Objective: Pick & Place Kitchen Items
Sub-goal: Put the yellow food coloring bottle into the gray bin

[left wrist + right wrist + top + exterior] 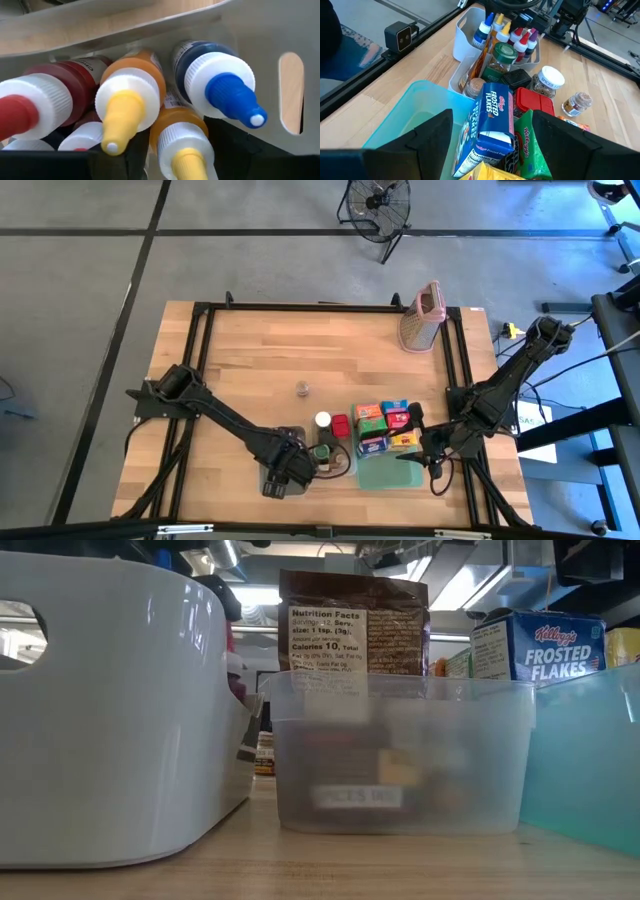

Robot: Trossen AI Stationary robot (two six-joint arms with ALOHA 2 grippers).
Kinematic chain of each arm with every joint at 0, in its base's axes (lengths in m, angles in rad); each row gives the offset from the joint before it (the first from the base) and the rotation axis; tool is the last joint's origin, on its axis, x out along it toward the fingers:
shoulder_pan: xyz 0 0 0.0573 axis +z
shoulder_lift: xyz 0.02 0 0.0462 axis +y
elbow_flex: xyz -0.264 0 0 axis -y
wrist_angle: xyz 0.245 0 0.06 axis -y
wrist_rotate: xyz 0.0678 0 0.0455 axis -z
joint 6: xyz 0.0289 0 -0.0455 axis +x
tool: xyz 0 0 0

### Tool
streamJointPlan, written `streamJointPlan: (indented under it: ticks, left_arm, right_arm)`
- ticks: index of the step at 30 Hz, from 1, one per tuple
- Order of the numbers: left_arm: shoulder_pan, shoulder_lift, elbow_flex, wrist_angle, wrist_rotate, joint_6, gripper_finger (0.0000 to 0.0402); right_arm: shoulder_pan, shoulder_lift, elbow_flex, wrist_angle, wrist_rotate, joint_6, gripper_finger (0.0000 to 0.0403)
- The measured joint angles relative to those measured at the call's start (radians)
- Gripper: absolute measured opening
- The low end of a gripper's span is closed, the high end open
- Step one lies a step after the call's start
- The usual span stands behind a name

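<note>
The left gripper (283, 478) hangs low over the white tub (470, 22) of squeeze bottles — whether its jaws hold anything I cannot tell. The right gripper (492, 137) stands open over the green tray (415, 120), straddling the blue Frosted Flakes carton (492, 122) (upright among other cartons).

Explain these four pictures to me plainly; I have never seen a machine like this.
Two dark robot arms work at a wooden table. One picture looks down from above, one sits level at the table top, and one comes from each wrist. The left hand hangs over a white caddy of squeeze bottles with red, yellow and blue tips. The right hand stands open over small cartons, among them a Frosted Flakes box, in a teal bin. Spice jars and a pink-topped grater stand nearby. I cannot see that either hand holds anything.
</note>
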Motion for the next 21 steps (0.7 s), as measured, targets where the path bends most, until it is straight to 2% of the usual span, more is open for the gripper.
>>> streamJointPlan:
  ticks: [12,21]
  left_arm:
    - [0.006,0.004,0.005,-0.002,-0.017,0.019,0.0245]
    - [0.011,0.004,0.006,-0.021,-0.003,0.012,0.0262]
  right_arm:
    - [0.000,0.000,0.000,0.000,0.001,-0.014,0.0275]
    - [0.000,0.000,0.000,0.000,0.001,-0.014,0.0275]
